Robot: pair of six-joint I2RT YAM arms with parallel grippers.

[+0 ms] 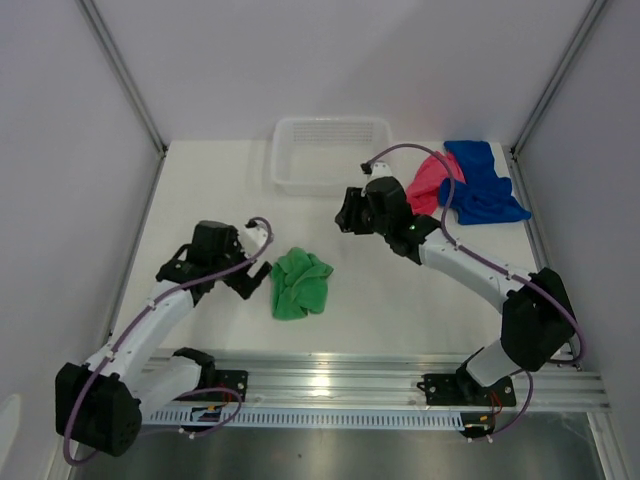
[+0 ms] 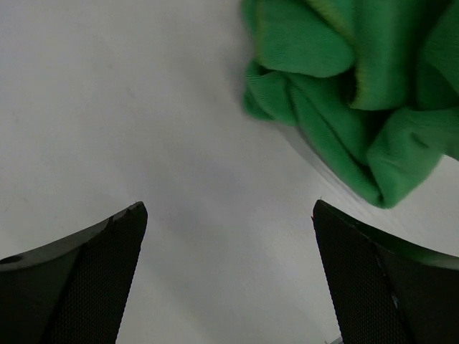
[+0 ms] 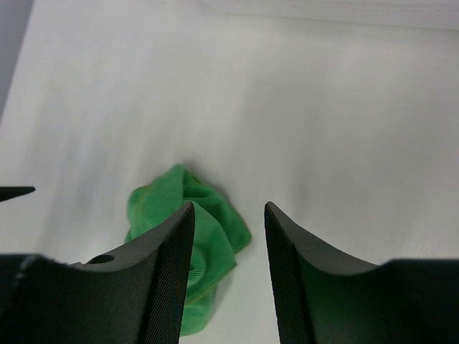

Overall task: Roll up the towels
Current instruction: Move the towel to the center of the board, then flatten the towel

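Observation:
A crumpled green towel (image 1: 300, 284) lies on the white table in front of the arms. My left gripper (image 1: 256, 272) hovers just left of it, wide open and empty; in the left wrist view the green towel (image 2: 344, 93) fills the upper right, beyond the gripper (image 2: 229, 208). My right gripper (image 1: 347, 214) hangs above the table's middle, up and right of the green towel, with its jaws partly apart and nothing between them. Its wrist view shows the gripper (image 3: 229, 208) well above the green towel (image 3: 215, 236). The pink-red towel (image 1: 430, 183) and blue towel (image 1: 482, 182) lie bunched together at the back right.
A white slotted plastic basket (image 1: 330, 178) stands at the back centre, just behind the right gripper. White walls close in the table on the left, back and right. An aluminium rail (image 1: 380, 385) with the arm bases runs along the near edge.

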